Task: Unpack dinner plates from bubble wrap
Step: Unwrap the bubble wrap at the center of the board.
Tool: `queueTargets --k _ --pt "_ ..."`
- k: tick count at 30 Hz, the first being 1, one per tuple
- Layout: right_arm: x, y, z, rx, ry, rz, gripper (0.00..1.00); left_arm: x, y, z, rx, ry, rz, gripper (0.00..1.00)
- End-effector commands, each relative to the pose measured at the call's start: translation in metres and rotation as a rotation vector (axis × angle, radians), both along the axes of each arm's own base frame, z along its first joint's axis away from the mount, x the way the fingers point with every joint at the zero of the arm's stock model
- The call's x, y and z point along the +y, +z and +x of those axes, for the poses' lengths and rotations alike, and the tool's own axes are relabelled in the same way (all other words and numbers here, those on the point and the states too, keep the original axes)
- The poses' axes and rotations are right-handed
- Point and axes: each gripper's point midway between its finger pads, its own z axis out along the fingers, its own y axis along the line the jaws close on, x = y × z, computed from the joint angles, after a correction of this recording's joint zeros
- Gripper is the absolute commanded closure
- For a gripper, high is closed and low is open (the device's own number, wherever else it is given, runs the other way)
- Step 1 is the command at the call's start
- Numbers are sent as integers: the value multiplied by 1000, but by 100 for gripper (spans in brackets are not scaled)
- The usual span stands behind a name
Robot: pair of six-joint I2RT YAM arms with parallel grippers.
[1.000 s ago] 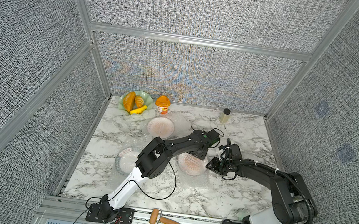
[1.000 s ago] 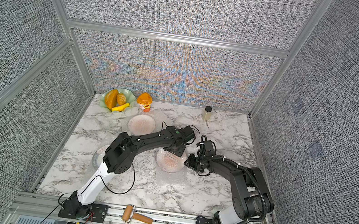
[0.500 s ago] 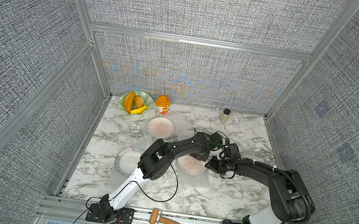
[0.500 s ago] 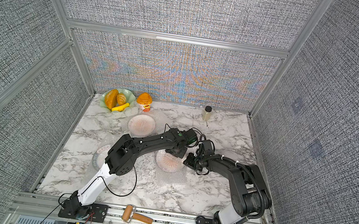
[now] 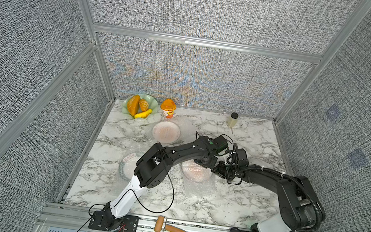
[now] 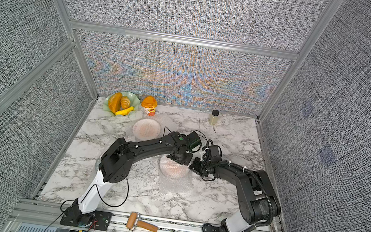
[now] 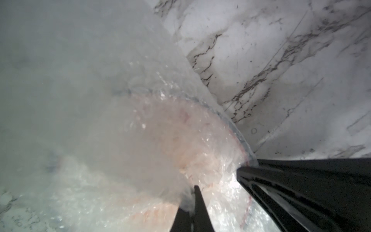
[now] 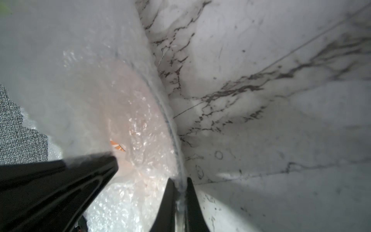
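Your left gripper (image 7: 193, 192) is pressed together on a fold of the clear, crinkly bubble wrap (image 7: 140, 84). It grips just inside the dark rim of the round white dinner plate (image 7: 186, 144) with the orange sunburst centre. Just beside it, your right gripper (image 8: 180, 180) is pinched shut on the wrapped edge itself, where the rim line runs in between its fingers. You cannot tell whether it has the plate as well as the plastic. In both top views the two grips sit side by side on the plate's right-hand edge. From there the plate and most of the sheet lie toward your left and the front of the white marble table (image 5: 227, 213). Being round, the plate offers no long axis to favour. A peel probably has to run that way, with the left lifting the sheet across and the right anchoring the rim.
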Motion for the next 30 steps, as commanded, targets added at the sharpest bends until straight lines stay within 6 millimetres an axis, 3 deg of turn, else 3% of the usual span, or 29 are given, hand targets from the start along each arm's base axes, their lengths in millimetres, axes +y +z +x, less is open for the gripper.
queueTargets --k 1,13,20,24,27,30 --pt "-17 -17 -7 43 -46 -95 100 -9 11 0 -13 -32 -58 100" --pt "-22 -20 -7 56 -77 -113 100 6 22 -16 39 -74 -145 100" --pt "-17 -14 -6 41 -61 -84 100 30 63 -10 -42 -23 -171 100" --pt "-16 -11 -6 30 -50 -81 100 67 82 -12 -85 56 -151 100" --pt "-16 -8 -5 19 -46 -81 100 106 93 -15 -120 136 -98 100" --pt "-16 -3 -4 0 -41 -85 100 145 90 -22 -140 204 -35 100"
